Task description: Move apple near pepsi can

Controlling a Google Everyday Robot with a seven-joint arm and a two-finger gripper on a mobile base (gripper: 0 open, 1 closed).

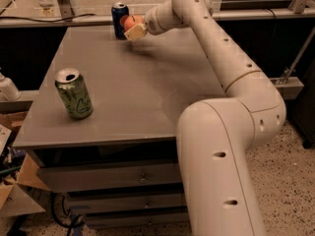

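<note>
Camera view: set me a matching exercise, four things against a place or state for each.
1 apple
2 pepsi can
3 green can
4 gripper

a upright, near left of the table
b dark blue, at the table's far edge
c red-orange, held beside the pepsi can
d shut on the apple, at the table's far end

Pairs: 1-c, 2-b, 3-a, 4-d.

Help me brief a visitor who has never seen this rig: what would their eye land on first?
The big white arm dominates, sweeping from the lower right across the grey table to its far edge. There its end effector holds the apple just right of the pepsi can, toward the far left. A green can stands alone near the front left.
</note>
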